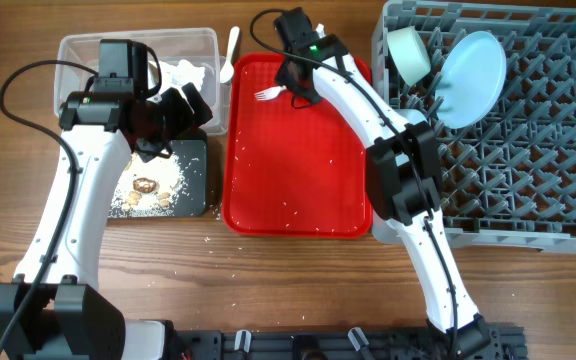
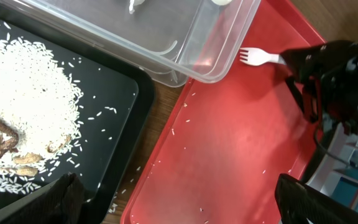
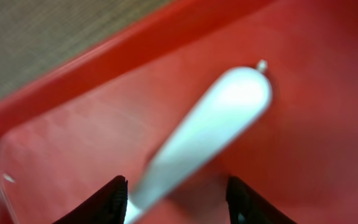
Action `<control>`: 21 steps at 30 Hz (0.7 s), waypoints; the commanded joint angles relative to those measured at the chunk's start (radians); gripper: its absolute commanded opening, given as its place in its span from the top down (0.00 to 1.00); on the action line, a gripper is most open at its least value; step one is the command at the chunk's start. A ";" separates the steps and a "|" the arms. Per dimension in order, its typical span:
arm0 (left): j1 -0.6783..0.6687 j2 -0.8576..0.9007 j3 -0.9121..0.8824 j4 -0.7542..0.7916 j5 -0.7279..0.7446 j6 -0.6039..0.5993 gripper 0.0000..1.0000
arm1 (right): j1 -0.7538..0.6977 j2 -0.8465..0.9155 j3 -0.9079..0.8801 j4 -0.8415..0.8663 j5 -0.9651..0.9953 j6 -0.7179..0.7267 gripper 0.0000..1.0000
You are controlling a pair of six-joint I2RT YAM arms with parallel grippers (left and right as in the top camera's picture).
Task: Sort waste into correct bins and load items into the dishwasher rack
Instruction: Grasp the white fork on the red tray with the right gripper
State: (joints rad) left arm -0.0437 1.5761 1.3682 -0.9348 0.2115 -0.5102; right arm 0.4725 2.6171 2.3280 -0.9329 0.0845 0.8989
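A white fork lies at the top of the red tray (image 1: 298,160), seen overhead (image 1: 266,95) and in the left wrist view (image 2: 258,57). My right gripper (image 1: 294,90) is open and low over the fork's handle (image 3: 210,121), a finger on each side (image 3: 179,202). My left gripper (image 1: 173,112) is open and empty (image 2: 179,208), over the gap between the black tray (image 1: 193,160) and the red tray. Food scraps (image 1: 148,188) lie in the black tray. A white tissue (image 1: 183,72) lies in the clear tub (image 1: 78,50). The snack wrapper is out of view.
A white spoon (image 1: 231,48) lies between the tub and the red tray. The grey dishwasher rack (image 1: 528,170) at right holds a pale green bowl (image 1: 408,55) and a pale blue plate (image 1: 470,78). Rice grains dot the red tray (image 2: 229,149) and the table.
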 commanded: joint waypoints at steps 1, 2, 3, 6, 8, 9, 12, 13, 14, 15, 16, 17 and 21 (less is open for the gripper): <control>0.005 -0.022 0.014 0.002 0.008 0.008 0.00 | 0.011 0.153 -0.088 -0.106 -0.105 -0.056 0.50; 0.005 -0.022 0.014 0.002 0.008 0.008 0.00 | 0.013 0.153 -0.088 -0.100 -0.101 -0.061 0.50; 0.005 -0.022 0.014 0.002 0.008 0.008 0.00 | 0.013 0.153 -0.088 -0.094 -0.101 -0.061 0.50; 0.005 -0.022 0.014 0.002 0.008 0.008 0.00 | 0.012 0.152 -0.076 -0.084 -0.113 -0.090 0.50; 0.005 -0.022 0.014 0.002 0.008 0.008 0.00 | 0.013 0.152 -0.061 -0.130 -0.114 -0.096 0.50; 0.005 -0.022 0.014 0.002 0.008 0.008 0.00 | 0.014 0.152 -0.057 -0.153 -0.134 -0.120 0.52; 0.005 -0.022 0.014 0.002 0.008 0.008 0.00 | 0.014 0.152 -0.058 -0.236 -0.203 -0.175 0.71; 0.005 -0.022 0.014 0.002 0.008 0.008 0.00 | 0.017 0.152 -0.058 -0.259 -0.206 -0.185 0.73; 0.005 -0.022 0.014 0.002 0.008 0.008 0.00 | 0.019 0.152 -0.058 -0.275 -0.206 -0.193 0.75; 0.005 -0.022 0.014 0.002 0.008 0.008 0.00 | 0.021 0.152 -0.058 -0.288 -0.206 -0.193 0.78; 0.005 -0.022 0.014 0.002 0.008 0.008 0.00 | 0.023 0.152 -0.058 -0.296 -0.206 -0.195 0.81; 0.005 -0.022 0.014 0.002 0.008 0.008 0.00 | 0.025 0.152 -0.058 -0.304 -0.208 -0.202 0.83; 0.005 -0.022 0.014 0.002 0.008 0.008 0.00 | 0.027 0.152 -0.058 -0.335 -0.245 -0.250 0.91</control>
State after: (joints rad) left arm -0.0437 1.5761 1.3682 -0.9352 0.2115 -0.5106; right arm 0.4774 2.6148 2.3543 -1.2339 -0.0971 0.6968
